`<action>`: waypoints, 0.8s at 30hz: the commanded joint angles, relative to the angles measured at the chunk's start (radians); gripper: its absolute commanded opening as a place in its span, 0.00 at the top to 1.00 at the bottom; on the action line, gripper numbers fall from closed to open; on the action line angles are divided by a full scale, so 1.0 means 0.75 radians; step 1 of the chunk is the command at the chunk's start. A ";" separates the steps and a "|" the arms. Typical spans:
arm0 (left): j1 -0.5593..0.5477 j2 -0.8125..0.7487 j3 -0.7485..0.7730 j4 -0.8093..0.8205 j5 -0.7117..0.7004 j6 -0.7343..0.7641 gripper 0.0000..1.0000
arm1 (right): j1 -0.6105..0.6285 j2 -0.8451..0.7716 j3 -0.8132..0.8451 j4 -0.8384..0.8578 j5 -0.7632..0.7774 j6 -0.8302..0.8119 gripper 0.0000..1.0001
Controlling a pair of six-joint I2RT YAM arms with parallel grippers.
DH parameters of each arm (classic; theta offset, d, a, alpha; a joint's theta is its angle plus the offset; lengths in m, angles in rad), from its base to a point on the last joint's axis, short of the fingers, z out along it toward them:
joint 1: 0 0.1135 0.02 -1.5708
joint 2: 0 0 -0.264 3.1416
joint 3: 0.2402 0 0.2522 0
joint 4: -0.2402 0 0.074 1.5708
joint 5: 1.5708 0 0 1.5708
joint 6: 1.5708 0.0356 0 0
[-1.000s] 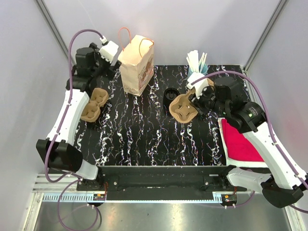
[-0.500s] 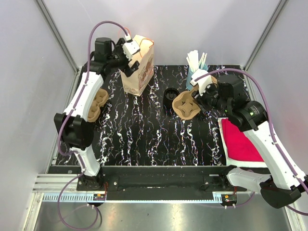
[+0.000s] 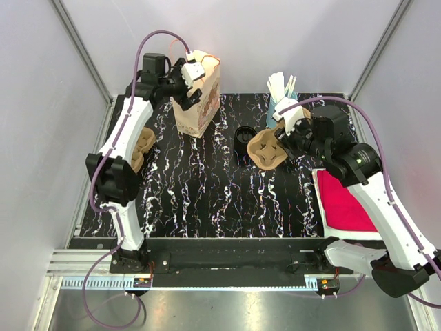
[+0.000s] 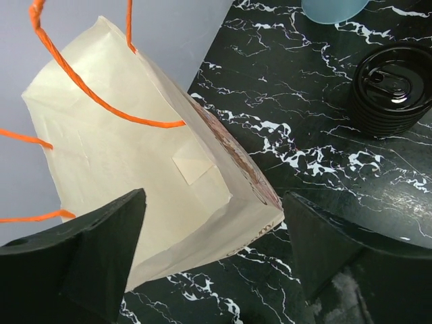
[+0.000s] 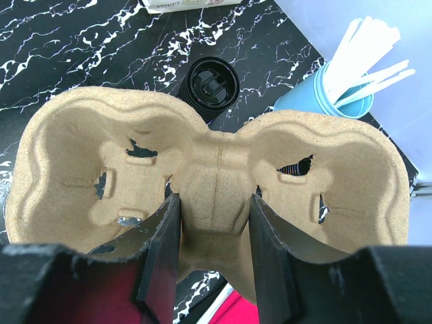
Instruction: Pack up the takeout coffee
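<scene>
Black-lidded ribbed coffee cup [image 3: 244, 136] upright. Just right of it, brown pulp two-cup carrier [image 5: 216, 169] clamped in right gripper [image 5: 214, 200]. Left of it, left gripper [image 4: 214, 202] closing on cream paper bag [image 4: 135, 169].

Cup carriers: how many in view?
2. One carrier is clamped in the right gripper, beside the coffee cup; the other carrier lies at the table's left edge, partly behind the left arm. The bag's inside isn't visible.
</scene>
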 commanded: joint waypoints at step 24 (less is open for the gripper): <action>-0.025 0.010 0.040 -0.018 0.008 -0.003 0.74 | -0.010 0.021 0.031 0.081 -0.019 0.003 0.64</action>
